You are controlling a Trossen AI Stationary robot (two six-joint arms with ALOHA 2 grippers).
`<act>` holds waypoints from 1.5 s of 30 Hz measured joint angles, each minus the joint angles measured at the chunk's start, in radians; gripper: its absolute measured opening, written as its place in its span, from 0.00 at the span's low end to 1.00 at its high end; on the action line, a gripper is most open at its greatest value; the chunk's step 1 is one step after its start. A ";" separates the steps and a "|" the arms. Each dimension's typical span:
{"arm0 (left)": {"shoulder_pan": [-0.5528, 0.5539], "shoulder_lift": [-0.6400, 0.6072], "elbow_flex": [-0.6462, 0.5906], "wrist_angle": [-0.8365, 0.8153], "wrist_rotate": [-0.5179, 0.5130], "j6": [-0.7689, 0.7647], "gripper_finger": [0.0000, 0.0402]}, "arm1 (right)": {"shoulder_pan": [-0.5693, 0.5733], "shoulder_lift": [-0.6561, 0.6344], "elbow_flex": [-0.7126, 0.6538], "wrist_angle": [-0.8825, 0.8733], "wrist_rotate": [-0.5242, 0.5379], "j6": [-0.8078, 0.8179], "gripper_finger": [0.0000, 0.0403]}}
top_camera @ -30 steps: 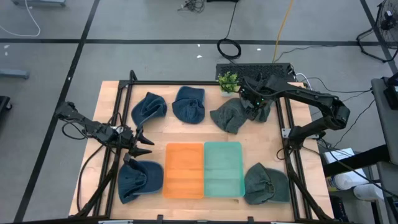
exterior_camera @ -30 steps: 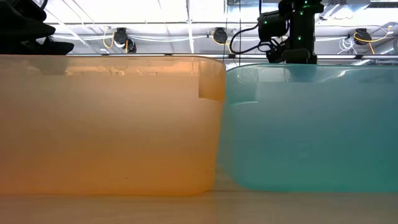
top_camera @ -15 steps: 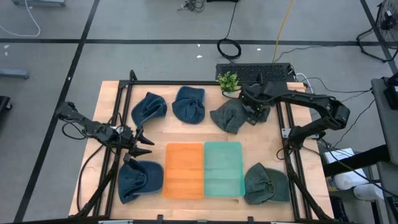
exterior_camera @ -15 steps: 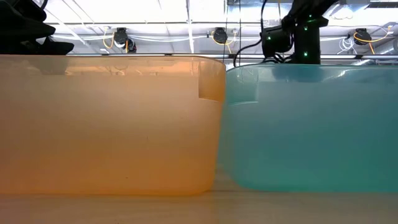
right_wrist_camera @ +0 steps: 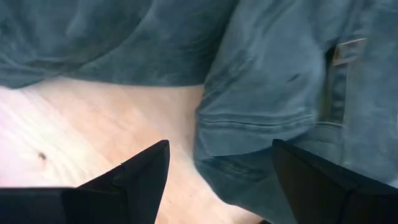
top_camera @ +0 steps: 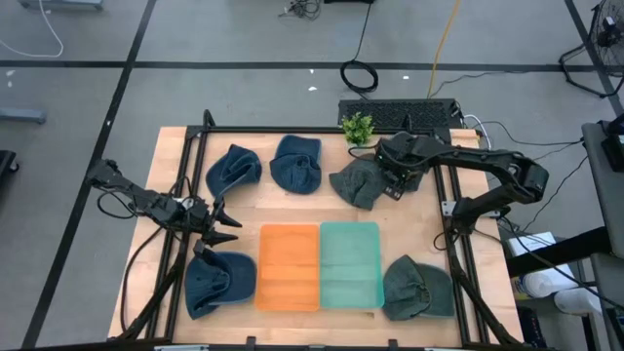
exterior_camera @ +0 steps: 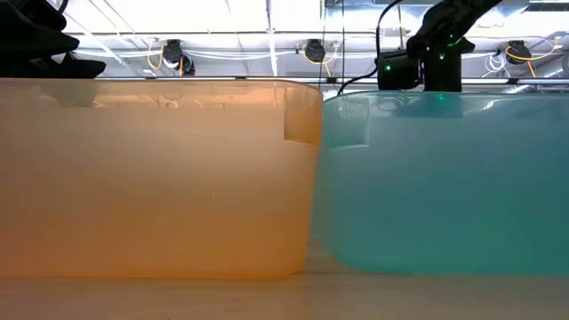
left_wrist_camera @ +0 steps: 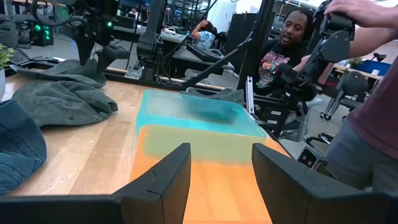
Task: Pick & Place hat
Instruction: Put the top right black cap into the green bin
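A grey-green hat (top_camera: 359, 181) lies flat on the table at the far right, behind the teal bin (top_camera: 350, 263). My right gripper (top_camera: 390, 179) hangs just above this hat's right part, pointing down. In the right wrist view the right gripper (right_wrist_camera: 221, 149) is open, and its fingers stand on either side of the hat's stitched edge (right_wrist_camera: 255, 124), with bare wood under one finger. My left gripper (top_camera: 228, 226) waits open near the table's left edge, level, above a blue hat (top_camera: 219, 281). In the low view the bins hide the hats.
An orange bin (top_camera: 289, 265) and the teal bin stand side by side at the table's near middle. Two more blue hats (top_camera: 232, 168) (top_camera: 295, 161) lie at the far left, another grey-green hat (top_camera: 417, 288) at the near right. A small plant (top_camera: 358, 127) stands behind. People sit beyond the table (left_wrist_camera: 292, 37).
My right gripper has come down toward the grey-green hat and shifted a little toward the table's near edge. The hat lies as before.
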 joint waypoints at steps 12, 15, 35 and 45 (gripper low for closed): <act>0.000 0.000 0.000 0.000 0.000 0.000 0.45 | -0.003 0.000 -0.106 0.161 -0.032 -0.046 0.67; 0.000 0.000 0.000 0.000 0.000 0.000 0.45 | -0.008 0.000 -0.133 0.191 -0.032 -0.048 0.67; 0.000 0.000 0.000 0.000 0.000 0.000 0.45 | -0.008 0.000 -0.235 0.341 0.003 -0.052 0.54; 0.000 0.000 0.000 0.000 0.000 0.000 0.45 | -0.008 0.000 -0.235 0.342 0.023 -0.048 0.24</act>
